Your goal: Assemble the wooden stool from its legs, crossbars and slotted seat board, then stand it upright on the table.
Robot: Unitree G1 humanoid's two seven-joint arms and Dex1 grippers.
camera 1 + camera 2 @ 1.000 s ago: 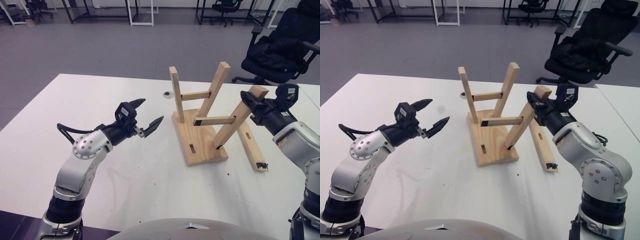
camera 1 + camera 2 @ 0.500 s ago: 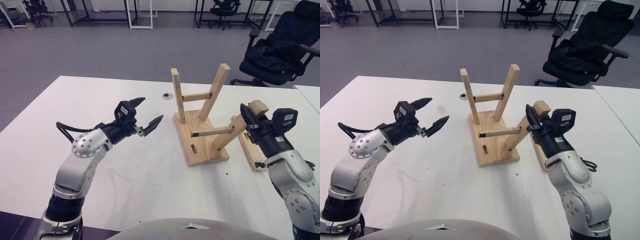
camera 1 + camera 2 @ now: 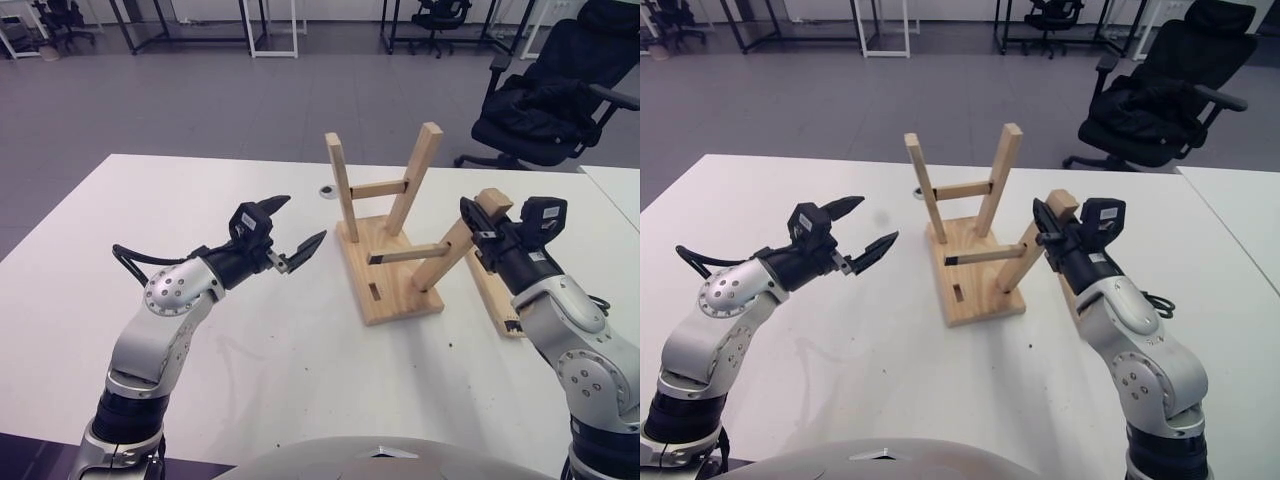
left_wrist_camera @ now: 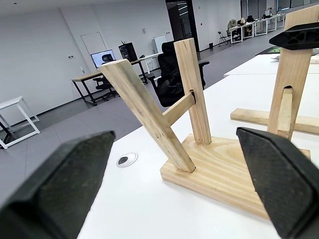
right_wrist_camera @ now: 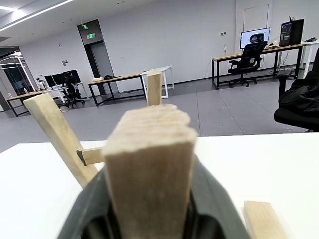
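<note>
Three legs at the slotted seat board (image 3: 395, 292), lying flat on the white table (image 3: 250, 350) just right of the centre of the left eye view. Two of them, the left leg (image 3: 338, 185) and the right leg (image 3: 415, 178), standing up from the far end of the board, each leaning a little, joined by a short crossbar (image 3: 378, 189). Beside them the third leg (image 3: 448, 255), tilted strongly to the right, lower end touching the board near its right edge, with a second crossbar (image 3: 403, 255) projecting from its middle toward the left. Clamped at its upper end by the right gripper (image 3: 485, 217), at the right of the frame, fingers closed on the wood. Below that, the fourth leg (image 3: 497, 300), flat on the table, near the board's right edge. At left of centre the left gripper (image 3: 305, 220), held above the table, fingers spread wide and holding nothing, pointed toward the board and well apart from it.
</note>
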